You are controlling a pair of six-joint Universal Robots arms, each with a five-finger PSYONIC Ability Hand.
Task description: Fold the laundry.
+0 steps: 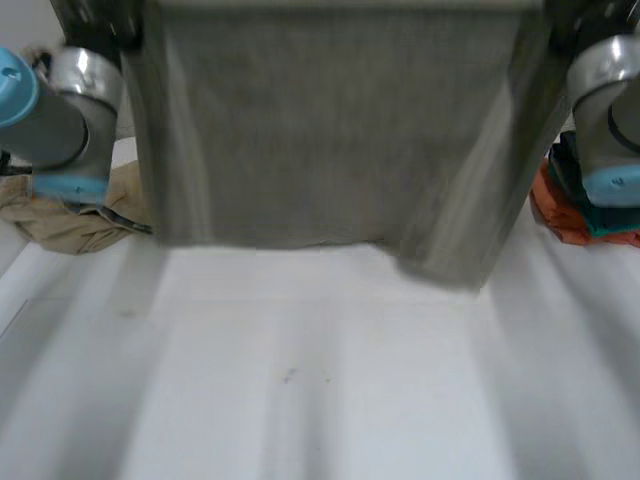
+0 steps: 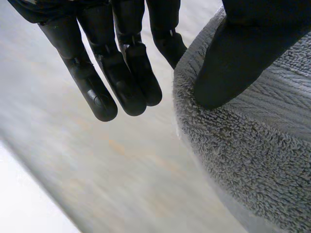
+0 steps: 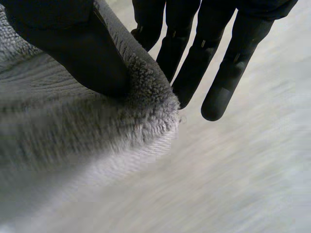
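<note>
Left robot hand [image 2: 127, 68] and right robot hand [image 3: 200, 51] each clamped on a raised grey towel [image 1: 330, 130].
Each thumb presses the towel's edge against a finger behind it, the other fingers straight; the towel hangs spread wide between the arms, over the white counter [image 1: 320, 390]; a beige cloth [image 1: 68, 215] lies by the left arm, an orange garment [image 1: 556, 215] by the right.

This looks like a robot lab. The robot's left arm [image 1: 70, 110] and right arm [image 1: 610, 100] reach over a plain white table [image 1: 320, 400]. A grey towel [image 1: 330, 130] hangs above the table. A tan cloth [image 1: 70, 225] lies at the table's left side, an orange cloth [image 1: 553, 212] at its right.
</note>
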